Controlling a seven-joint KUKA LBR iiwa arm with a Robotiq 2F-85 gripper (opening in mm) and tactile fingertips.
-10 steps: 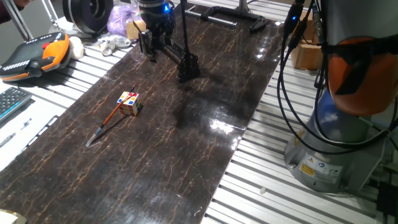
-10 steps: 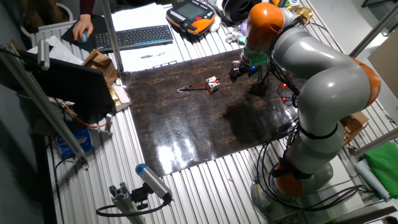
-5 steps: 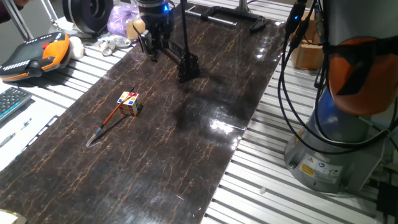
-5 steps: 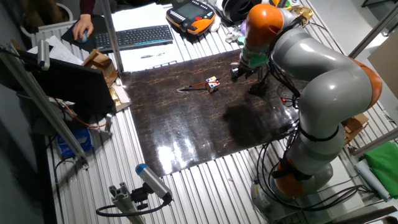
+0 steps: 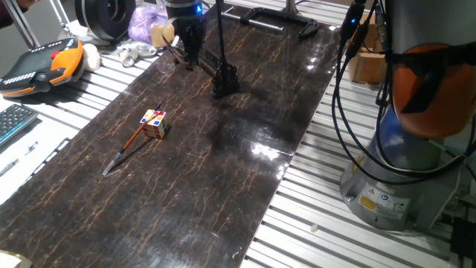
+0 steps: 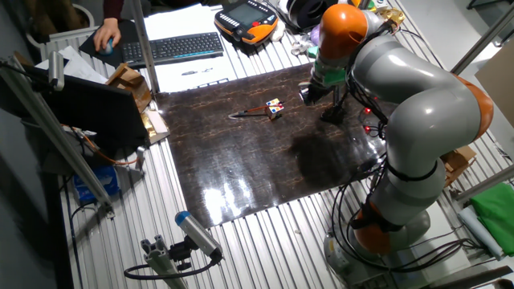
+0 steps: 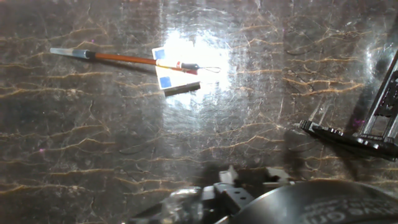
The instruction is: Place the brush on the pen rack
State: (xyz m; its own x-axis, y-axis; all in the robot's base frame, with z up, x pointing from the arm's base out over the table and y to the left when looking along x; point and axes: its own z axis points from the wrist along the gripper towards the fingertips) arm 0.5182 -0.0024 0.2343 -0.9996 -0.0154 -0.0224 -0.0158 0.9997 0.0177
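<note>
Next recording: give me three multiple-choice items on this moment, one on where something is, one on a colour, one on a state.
1. Where does the brush lie?
A. Propped on the puzzle cube
B. Across the pen rack
C. Off the dark mat

2. What colour is the brush's handle?
A. Green
B. Orange-brown
C. White

3. What is the pincer carrying?
A. The brush
B. The cube
C. Nothing

Key: 1 A, both fixed views show the brush propped on the cube, far from the rack. 2 B, the hand view shows an orange-brown handle with a grey tip. 3 C, brush and cube both lie away from the pincer, which hangs near the rack.
</note>
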